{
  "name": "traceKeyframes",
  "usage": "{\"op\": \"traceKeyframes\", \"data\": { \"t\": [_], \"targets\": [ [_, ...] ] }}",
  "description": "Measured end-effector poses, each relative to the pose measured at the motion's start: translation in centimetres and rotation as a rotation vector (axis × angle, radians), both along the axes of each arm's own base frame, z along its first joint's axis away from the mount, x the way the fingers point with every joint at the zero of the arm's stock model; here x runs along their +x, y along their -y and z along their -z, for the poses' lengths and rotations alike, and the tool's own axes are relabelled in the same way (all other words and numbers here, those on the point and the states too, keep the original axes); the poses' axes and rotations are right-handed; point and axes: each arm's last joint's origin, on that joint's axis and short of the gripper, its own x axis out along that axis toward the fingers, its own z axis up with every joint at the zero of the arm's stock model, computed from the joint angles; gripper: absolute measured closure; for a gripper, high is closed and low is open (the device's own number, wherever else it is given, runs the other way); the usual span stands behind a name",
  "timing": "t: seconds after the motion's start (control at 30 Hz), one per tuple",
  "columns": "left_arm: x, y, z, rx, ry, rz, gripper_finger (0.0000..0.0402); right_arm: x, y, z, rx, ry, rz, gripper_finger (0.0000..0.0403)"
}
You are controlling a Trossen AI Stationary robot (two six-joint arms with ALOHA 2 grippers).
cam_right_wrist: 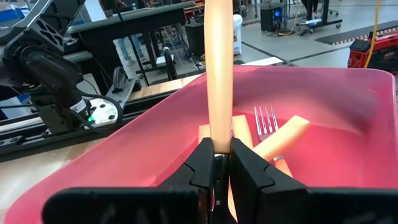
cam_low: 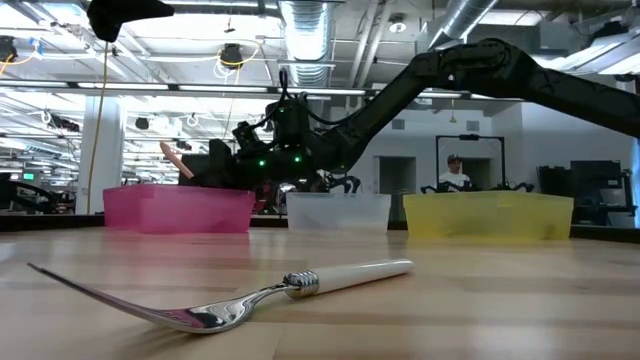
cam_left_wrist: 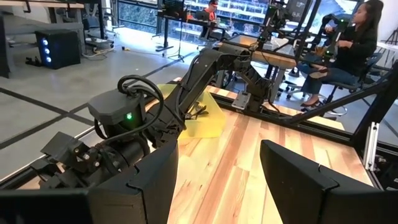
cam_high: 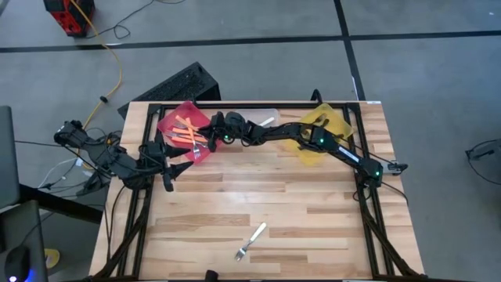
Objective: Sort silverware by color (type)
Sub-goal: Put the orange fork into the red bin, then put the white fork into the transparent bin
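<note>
Right wrist view showed the right hand clamped on an orange-handled fork, handle upright above the red bin. It looked light, stiff and slick, best pinched mid-handle. The left hand waited with fingers apart.

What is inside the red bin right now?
The red bin holds orange-handled forks lying on its floor. The right hand hangs over it, shut on another orange-handled fork. Its fingers hide the bin floor beneath.

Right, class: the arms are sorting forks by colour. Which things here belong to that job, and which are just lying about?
Belong to the job:
orange-handled fork in the right gripper
orange-handled forks in the red bin
white-handled fork
clear bin
yellow bin

Lying about:
yellow cable
</note>
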Motion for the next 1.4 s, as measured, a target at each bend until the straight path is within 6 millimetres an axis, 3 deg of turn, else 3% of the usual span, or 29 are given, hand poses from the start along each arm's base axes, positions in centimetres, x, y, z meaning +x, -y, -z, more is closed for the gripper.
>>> {"op": "traceKeyframes", "data": {
  "t": [0.97,1.1,1.4],
  "targets": [
    [0.0,0.0,-0.1,-0.022,0.012,-0.003,0.0189,0.2,-0.5,-0.2,0.004,0.019,-0.012,0.0260],
    [0.0,0.0,-0.1,-0.042,0.020,-0.005,0.0189,0.1,-0.5,-1.8,-0.011,0.054,-0.018,0.0259],
    [0.0,0.0,-0.1,-0.048,0.023,-0.006,0.0189,-0.7,-0.7,-7.6,-0.099,0.036,-0.038,0.0260]
  ]
}}
